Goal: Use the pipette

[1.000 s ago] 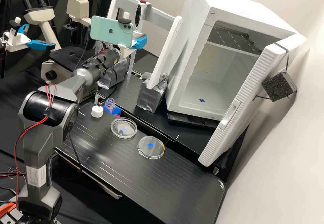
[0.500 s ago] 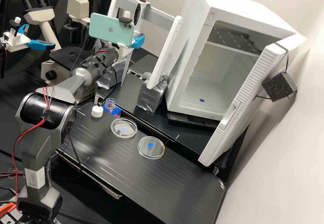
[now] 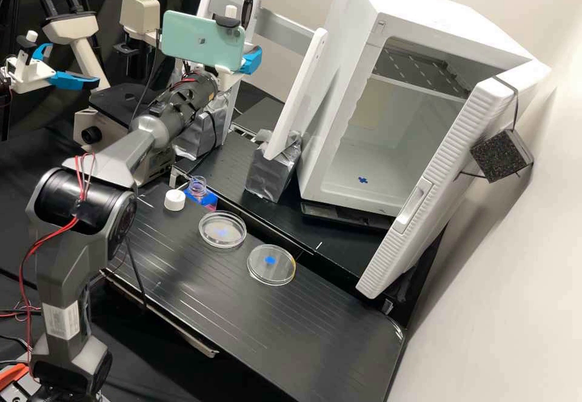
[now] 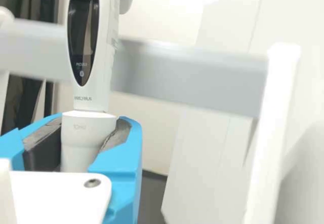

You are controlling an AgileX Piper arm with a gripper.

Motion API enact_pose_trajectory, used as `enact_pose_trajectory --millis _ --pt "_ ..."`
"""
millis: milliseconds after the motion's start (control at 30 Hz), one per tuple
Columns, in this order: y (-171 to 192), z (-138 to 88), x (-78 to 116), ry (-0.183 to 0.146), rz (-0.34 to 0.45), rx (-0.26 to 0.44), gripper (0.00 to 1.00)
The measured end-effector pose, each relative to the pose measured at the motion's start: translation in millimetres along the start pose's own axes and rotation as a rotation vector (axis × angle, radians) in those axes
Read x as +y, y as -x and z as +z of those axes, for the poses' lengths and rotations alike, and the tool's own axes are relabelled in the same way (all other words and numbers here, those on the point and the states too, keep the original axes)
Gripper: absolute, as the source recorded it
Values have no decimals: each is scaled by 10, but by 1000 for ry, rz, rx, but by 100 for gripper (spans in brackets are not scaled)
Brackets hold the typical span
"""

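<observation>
pipette [image 4: 91, 98]: upright, just beside the grey crossbar [image 4: 187, 77]; a sideways swing could knock it.
gripper [image 4: 82, 138]: blue fingers [image 4: 121, 158] clamped round the pipette's lower body; uneven pressure could let it tilt.
open bottle [image 3: 197, 191]: narrow mouth; poor tip alignment could topple it.

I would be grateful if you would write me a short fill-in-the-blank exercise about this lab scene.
1. The pipette is held between two fingers whose outer colour is ____.
2. On the bench, the number of clear round dishes is ____.
3. The colour of the cap beside the bottle is ____.
4. The door of the big white cabinet stands ____.

Missing words, in order: blue; two; white; open.
</observation>
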State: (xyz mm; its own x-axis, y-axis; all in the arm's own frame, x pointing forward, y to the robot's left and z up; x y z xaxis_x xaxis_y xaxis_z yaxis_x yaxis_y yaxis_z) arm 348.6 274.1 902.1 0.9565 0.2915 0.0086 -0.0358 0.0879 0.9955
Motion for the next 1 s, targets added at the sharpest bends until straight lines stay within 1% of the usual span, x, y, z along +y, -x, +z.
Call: enact_pose_trajectory --millis 133,233,267,300,333,367,433,467,500,533,567,633,667,767,867,900,967,1000 --pt "-10 14 61 -1 17 3 0" --pt "10 51 86 -19 19 4 0" --pt "41 84 83 -21 14 1 0" --pt "80 106 81 -33 9 -1 0" --pt "126 116 98 -53 9 -1 0" --pt "183 148 95 -60 4 -4 0" --pt "290 167 128 -83 11 1 0" --pt "342 189 128 -84 11 2 0" --pt "403 187 159 -98 25 11 0" --pt "469 210 167 -102 30 15 0" --pt "529 207 194 -118 41 24 0" --pt "657 232 224 -132 69 41 0" --pt "716 224 240 -144 81 52 0" --pt "875 223 258 -150 121 79 0" --pt "1005 203 227 -158 147 110 0" --pt "1044 186 211 -162 153 122 0" --pt "1108 176 153 -156 158 132 0" --pt "1150 181 92 -152 155 133 0"
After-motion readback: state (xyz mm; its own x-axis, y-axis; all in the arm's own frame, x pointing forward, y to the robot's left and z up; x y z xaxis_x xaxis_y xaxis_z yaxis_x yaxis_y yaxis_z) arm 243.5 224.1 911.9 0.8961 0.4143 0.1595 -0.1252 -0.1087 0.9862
